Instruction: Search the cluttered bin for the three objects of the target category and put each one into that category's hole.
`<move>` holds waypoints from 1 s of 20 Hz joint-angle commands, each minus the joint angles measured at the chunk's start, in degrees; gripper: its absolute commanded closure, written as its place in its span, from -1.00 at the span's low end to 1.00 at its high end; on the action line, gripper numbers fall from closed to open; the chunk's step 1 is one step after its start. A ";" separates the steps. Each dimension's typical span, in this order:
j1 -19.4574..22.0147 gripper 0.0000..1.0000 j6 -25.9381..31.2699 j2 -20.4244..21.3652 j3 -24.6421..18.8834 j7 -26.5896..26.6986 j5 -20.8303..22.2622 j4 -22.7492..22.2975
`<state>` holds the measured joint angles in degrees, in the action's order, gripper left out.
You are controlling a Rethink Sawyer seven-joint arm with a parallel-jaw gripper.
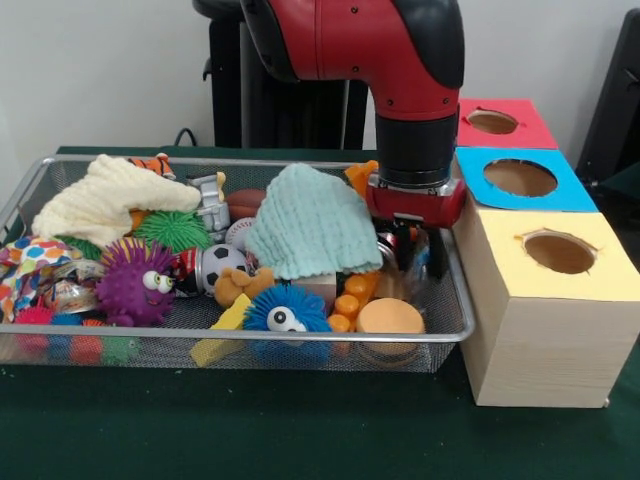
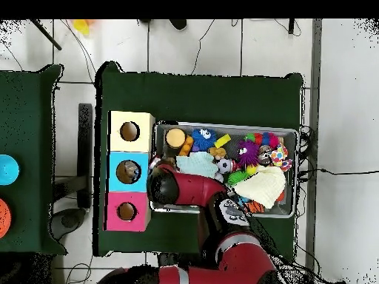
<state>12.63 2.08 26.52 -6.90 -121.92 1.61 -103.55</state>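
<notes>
the red and black arm (image 1: 400, 60) reaches down into the right end of the cluttered bin (image 1: 30, 190), which sits on the green table (image 1: 300, 430) just beside the row of three wooden boxes. the hand (image 1: 420, 250) hangs low among the toys at that end, its dark fingers partly hidden behind the mesh and the clutter, so i cannot tell whether it is released or clenched on anything. the hole (image 1: 520, 177) in the blue top lies in the middle box, between the red-topped box (image 1: 497, 122) and the yellow-topped box (image 1: 555, 250), right next to the arm's wrist. in the bin lie a pale green knitted cloth (image 1: 312, 222), a cream cloth (image 1: 105, 200), a purple spiky ball (image 1: 133, 282), a blue spiky ball (image 1: 287, 310), a small soccer ball (image 1: 222, 262) and an orange disc (image 1: 390, 317).
</notes>
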 commanded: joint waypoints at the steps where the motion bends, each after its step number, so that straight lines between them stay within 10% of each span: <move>1: -2.01 1.00 1.48 -8.05 -5.64 -5.01 0.20 1.56; 20: -1.16 1.00 6.03 1.06 -5.41 -5.69 -0.25 -4.66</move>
<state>12.28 2.12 26.21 -6.53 -121.92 1.63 -103.97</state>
